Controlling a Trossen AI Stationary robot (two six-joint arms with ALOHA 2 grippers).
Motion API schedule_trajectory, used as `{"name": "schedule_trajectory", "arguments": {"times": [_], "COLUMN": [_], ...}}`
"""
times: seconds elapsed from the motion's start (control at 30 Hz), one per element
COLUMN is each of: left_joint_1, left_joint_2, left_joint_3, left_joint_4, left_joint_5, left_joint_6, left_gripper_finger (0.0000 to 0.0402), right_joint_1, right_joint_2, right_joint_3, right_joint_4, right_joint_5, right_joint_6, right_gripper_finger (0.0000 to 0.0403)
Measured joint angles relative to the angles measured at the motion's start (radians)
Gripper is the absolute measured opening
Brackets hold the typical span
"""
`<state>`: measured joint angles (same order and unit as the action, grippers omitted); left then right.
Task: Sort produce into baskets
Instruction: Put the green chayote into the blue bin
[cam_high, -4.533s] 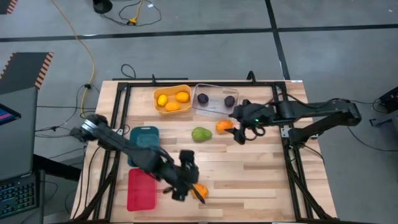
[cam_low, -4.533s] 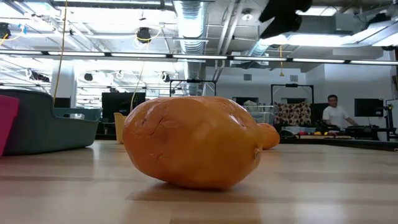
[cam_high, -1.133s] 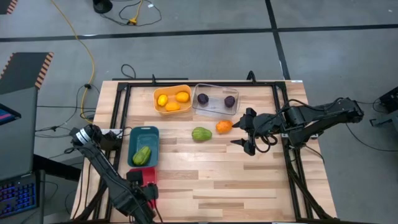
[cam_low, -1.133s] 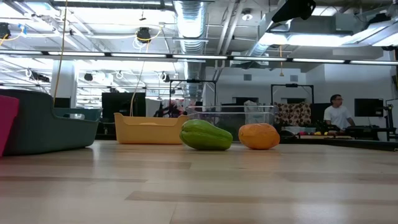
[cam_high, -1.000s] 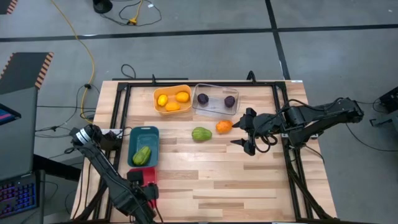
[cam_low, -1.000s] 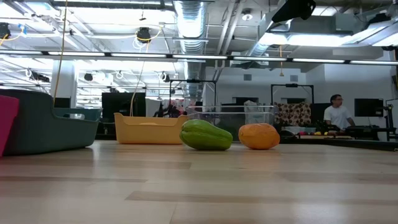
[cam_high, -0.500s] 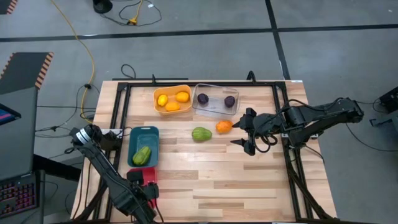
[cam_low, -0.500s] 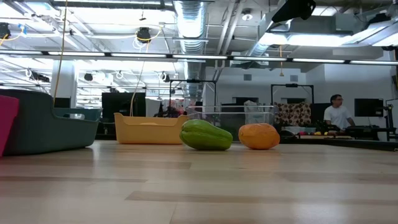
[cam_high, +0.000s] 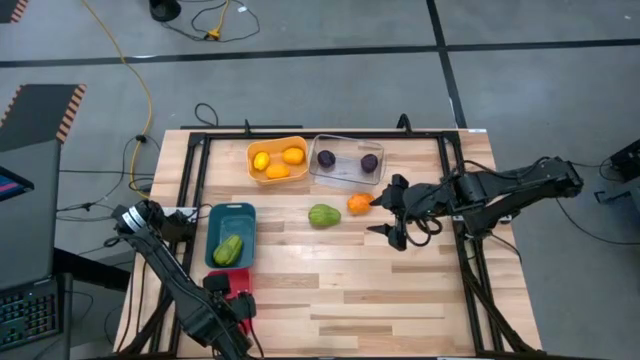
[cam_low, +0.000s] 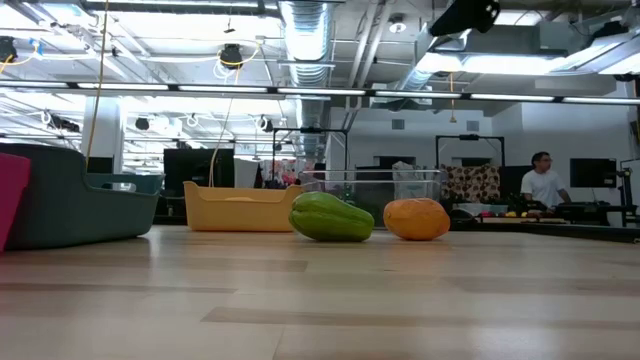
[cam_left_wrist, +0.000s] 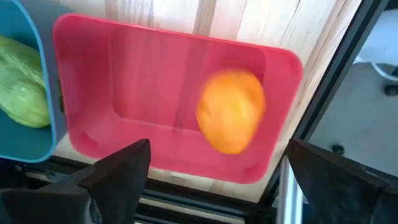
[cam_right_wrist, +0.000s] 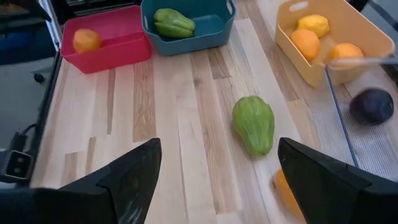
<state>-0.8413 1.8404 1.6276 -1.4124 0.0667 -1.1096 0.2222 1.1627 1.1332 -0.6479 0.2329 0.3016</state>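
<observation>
Pale wooden slat table (cam_high: 400, 290) carries 4 shallow plastic baskets: orange (cam_high: 277, 160), clear (cam_high: 347, 161), teal (cam_high: 231, 234) and red (cam_left_wrist: 174, 106). Left gripper (cam_left_wrist: 211, 180) hangs fingers-wide over the red basket's orange fruit (cam_left_wrist: 231, 111). Right gripper (cam_high: 386, 214), spread wide, hovers beside the loose orange piece (cam_high: 359, 203) and green piece (cam_high: 323, 215).

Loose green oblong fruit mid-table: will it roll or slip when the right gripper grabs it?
The green oblong fruit lies on its side on the bare wooden table, so a nudge would probably roll it. Its tapered, glossy-looking skin may slip from the open right gripper unless gripped across the middle.
</observation>
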Motion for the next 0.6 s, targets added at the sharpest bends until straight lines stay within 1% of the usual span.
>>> {"name": "schedule_trajectory", "arguments": {"times": [0.13,0.3,0.47,0.6], "left_joint_1": [0.000,0.002,0.002,0.002], "left_joint_2": [0.000,0.000,0.000,0.000], "left_joint_3": [0.000,0.000,0.000,0.000], "left_joint_4": [0.028,0.053,0.054,0.071], "left_joint_5": [-0.001,-0.002,-0.002,-0.002], "left_joint_6": [-0.013,0.026,0.025,0.025], "left_gripper_finger": [0.0366,0.0366,0.0366,0.0366], "right_joint_1": [0.000,-0.002,-0.013,-0.050], "right_joint_2": [0.084,0.221,0.357,0.447], "right_joint_3": [0.000,0.000,0.000,0.000], "right_joint_4": [0.059,0.167,0.255,0.307], "right_joint_5": [0.000,0.003,0.092,0.106], "right_joint_6": [-0.075,-0.184,-0.293,-0.310], "right_gripper_finger": [0.0349,0.0349,0.0349,0.0349]}}
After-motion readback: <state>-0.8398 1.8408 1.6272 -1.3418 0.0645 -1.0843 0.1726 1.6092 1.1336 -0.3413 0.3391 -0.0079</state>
